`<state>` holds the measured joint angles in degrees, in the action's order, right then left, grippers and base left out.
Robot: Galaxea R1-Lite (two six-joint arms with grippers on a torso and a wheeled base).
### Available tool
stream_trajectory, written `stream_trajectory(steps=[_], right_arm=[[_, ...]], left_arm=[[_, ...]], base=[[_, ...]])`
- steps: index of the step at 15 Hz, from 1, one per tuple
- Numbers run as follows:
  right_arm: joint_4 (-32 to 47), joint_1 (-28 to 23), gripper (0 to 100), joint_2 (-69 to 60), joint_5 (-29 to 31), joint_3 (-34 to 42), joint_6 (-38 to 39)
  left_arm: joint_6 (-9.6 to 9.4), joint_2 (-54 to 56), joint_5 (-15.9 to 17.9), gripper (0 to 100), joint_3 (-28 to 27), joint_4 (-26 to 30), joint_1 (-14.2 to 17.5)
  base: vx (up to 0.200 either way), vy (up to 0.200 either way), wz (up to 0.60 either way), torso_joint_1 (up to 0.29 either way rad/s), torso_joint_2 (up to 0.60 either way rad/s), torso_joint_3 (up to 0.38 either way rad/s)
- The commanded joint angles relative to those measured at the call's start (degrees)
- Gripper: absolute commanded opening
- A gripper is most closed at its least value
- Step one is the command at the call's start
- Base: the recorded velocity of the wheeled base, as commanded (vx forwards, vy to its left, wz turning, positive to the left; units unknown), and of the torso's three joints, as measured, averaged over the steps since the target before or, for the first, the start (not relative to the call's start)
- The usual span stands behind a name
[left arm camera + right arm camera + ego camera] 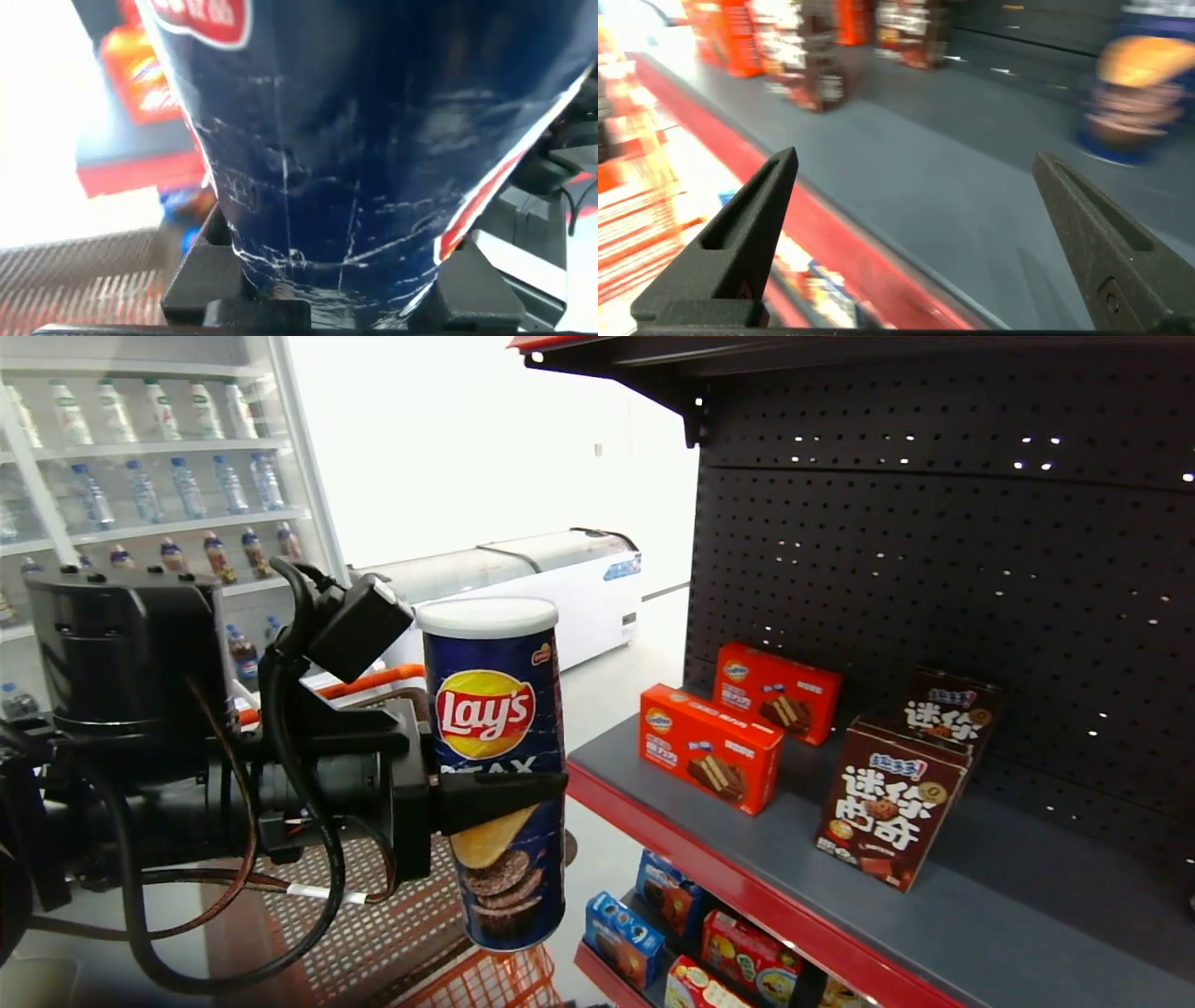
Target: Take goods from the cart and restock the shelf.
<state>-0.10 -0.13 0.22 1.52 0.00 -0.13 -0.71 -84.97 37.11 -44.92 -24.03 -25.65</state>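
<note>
Left of the shelf corner, chips can [495, 709]: upright in the air with its white lid on top, clear of the shelf [980, 915] and left of its red front edge. The cart [401, 924] shows its orange mesh below.
Left gripper [495, 795]: pinching the chips can around its middle from the left, with one black finger across the front of the label.
Left wrist view: the chips can [374, 140] up close, its blue wall marked with fine white scratches. It sits between the two black fingers [201, 280] of the left gripper [336, 299], and the red boxes [140, 70] blur behind.
Right gripper [920, 243]: fingers [747, 243] spread wide with nothing between them, over the shelf [952, 168] board and its red edge.
Right wrist view adds: a blurred blue and yellow container [1134, 93] standing on the board, well apart from the boxes.
Red boxes [709, 747]: two, one behind the other, near the shelf's left end.
Brown boxes [882, 803]: two, one behind the other, to the right of the red ones.
Open room: bare grey board along the front edge, between the red and brown boxes, and a wide stretch right of the brown boxes.
Edges: a red lip in front, the pegboard [934, 523] behind, and another shelf overhead.
Lower shelf: small blue and red packs [621, 933] under the lip.
</note>
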Motion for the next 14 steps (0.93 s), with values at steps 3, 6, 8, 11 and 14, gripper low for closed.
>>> stream_trajectory(steps=[3,6,8,11,14], right_arm=[[0.01,0.05,100,0.04,-0.03,0.00,-0.04],[0.01,0.05,100,0.04,0.06,0.00,0.05],[0.01,0.05,100,0.04,0.06,0.00,-0.04],[0.01,0.05,100,0.04,-0.03,0.00,-0.04],[0.01,0.05,100,0.04,0.06,0.00,-0.04]], left_arm=[[-0.61,-0.72,0.07,0,-0.25,0.21,-0.45],[-0.87,-0.55,1.04,0,-0.25,0.21,-2.56],[-0.87,-0.46,1.04,0,-0.17,0.21,-3.62],[-0.87,-0.37,1.12,0,-0.25,0.21,-4.85],[-0.87,-0.37,1.04,0,-0.25,0.21,-5.29]], base=[[0.000,0.000,-0.60,0.007,0.00,0.001],[0.000,0.000,-0.60,0.002,0.00,0.001],[0.000,0.000,-0.60,0.000,0.00,0.000],[0.000,0.000,-0.60,0.004,0.00,0.001],[0.000,0.000,-0.60,0.001,0.00,0.002]])
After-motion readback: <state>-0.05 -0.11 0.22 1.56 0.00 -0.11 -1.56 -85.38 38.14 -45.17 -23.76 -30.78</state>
